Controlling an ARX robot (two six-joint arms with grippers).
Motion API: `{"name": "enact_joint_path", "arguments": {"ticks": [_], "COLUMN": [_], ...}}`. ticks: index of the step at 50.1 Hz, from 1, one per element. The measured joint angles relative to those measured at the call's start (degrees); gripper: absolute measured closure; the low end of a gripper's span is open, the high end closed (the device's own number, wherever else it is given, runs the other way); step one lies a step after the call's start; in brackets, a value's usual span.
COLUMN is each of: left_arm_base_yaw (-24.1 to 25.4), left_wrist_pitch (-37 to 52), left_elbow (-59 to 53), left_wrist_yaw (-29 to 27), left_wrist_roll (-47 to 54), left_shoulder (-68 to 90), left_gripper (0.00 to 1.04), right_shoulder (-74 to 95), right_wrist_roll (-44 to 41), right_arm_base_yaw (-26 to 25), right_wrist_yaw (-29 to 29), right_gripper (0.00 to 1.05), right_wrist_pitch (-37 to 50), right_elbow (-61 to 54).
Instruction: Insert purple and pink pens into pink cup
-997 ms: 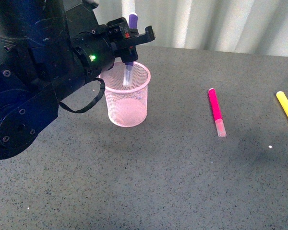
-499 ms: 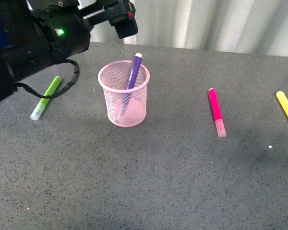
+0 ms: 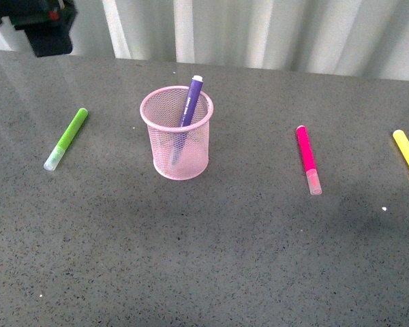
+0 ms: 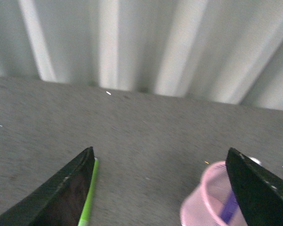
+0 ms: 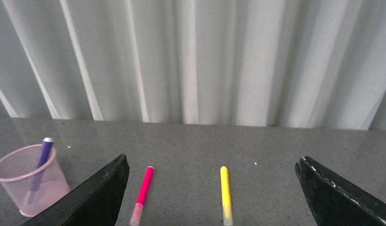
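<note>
Cylindrical mesh pink cup (image 3: 193,162) holds leaning purple pen (image 3: 192,95); left end effector (image 4: 159,151), right end effector (image 5: 212,159) spread.

The left claw (image 4: 158,153) released purple pen (image 3: 193,95) (into pink cup (image 3: 191,160)), withdrew.

The inside pen (image 3: 191,99) stands in the cup (image 3: 195,161). The left pen (image 3: 67,138) lies to its left; the right pen (image 3: 307,158) and the end pen (image 3: 407,155) lie to its right.

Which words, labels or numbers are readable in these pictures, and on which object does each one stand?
No text can be read.
Purple pen: a faint pale mark on the barrel, perhaps print, too small to read.
Pink pen, green pen, yellow pen, cup: no writing visible.
</note>
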Motion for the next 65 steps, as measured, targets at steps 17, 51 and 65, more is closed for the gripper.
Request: {"name": "enact_joint_path", "arguments": {"ticks": [17,51,65], "left_arm_base_yaw": [5.3,11.9,11.9], "left_wrist_pitch": [14.5,-7.1,-16.3], "left_elbow": [-19.2,-28.2,-28.3], "left_wrist_yaw": [-0.8,5.2,5.3], "left_wrist_roll": [7.0,7.4,7.4], "left_shoulder": [-12.6,-43.9,-54.5], "left_gripper": [0.93,1.01,1.01], "right_shoulder": [0.0,0.0,0.0], "right_wrist_roll": [0.0,0.0,0.0], "right_arm_base_yaw": [0.0,0.0,0.0], "right_wrist_yaw": [0.0,0.0,0.0], "right_gripper": [0.07,0.07,0.07], "right_wrist_pitch": [0.0,0.0,0.0], "right_elbow": [0.0,0.0,0.0]}}
